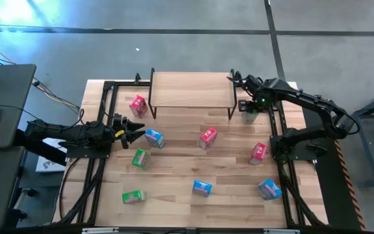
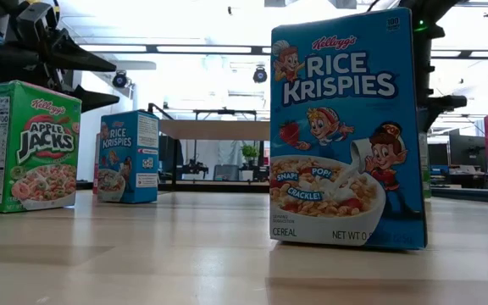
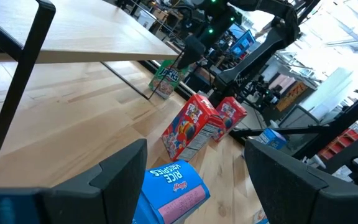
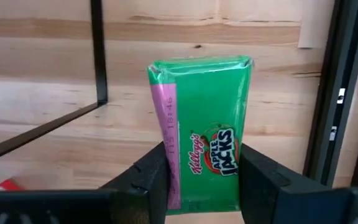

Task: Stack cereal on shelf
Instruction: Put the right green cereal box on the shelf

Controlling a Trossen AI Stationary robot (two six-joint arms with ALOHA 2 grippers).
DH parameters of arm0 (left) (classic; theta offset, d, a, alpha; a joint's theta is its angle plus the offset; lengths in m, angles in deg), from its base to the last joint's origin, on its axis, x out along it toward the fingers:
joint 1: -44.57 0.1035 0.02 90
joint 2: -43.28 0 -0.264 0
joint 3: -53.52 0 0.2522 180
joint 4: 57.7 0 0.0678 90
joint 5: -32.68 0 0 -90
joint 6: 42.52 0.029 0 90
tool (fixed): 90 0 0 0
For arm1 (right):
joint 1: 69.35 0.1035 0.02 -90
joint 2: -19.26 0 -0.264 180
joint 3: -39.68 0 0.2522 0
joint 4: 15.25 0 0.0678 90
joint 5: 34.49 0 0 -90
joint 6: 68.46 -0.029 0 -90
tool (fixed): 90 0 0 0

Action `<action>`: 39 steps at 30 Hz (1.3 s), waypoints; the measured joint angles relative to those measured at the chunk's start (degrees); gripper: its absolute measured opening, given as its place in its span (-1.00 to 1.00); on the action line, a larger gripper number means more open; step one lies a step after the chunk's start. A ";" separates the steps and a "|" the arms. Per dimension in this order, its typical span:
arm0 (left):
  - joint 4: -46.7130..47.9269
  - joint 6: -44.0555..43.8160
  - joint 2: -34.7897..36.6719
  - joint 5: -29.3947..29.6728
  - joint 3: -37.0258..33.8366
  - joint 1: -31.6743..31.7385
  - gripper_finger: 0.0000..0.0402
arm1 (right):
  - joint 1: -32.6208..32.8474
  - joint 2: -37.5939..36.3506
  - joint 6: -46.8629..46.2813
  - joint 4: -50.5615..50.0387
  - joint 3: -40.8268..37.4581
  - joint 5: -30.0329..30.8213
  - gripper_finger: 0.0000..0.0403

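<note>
Right end effector point(image 4: 201, 177) pinches green box point(image 4: 201, 124); I should lift straight, clearing the shelf point(image 1: 190, 91) leg; left point(image 1: 127, 134) spread.

In the low view, the big blue box point(image 2: 346, 127) is showing "Kellogg's RICE KRISPIES", "SNAP! CRACKLE! POP!", "CEREAL" and "NET WT". The smaller blue box point(image 2: 129, 157) farther back is reading "RICE KRISPIES". The green box point(image 2: 26, 146) on the left is displaying "Kellogg's APPLE JACKS". The green box point(image 4: 201, 134) between the right arm's fingers is showing "Kellogg's APPLE JACKS" too.
</note>
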 joint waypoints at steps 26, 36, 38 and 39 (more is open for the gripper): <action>0.00 0.02 0.00 0.00 0.00 0.00 0.31 | 0.85 -0.43 7.76 -12.33 32.58 14.82 -0.32; 0.00 0.02 0.00 -0.02 0.00 0.00 0.31 | 0.85 -0.31 19.77 -8.97 40.52 17.07 -0.32; 0.00 0.02 0.02 -0.04 0.00 -0.02 0.31 | 0.85 -0.31 23.43 -6.87 41.40 16.97 -0.32; 0.00 0.02 0.00 -0.02 0.00 -0.02 0.31 | 0.85 -0.31 25.19 -5.79 41.77 16.78 -0.32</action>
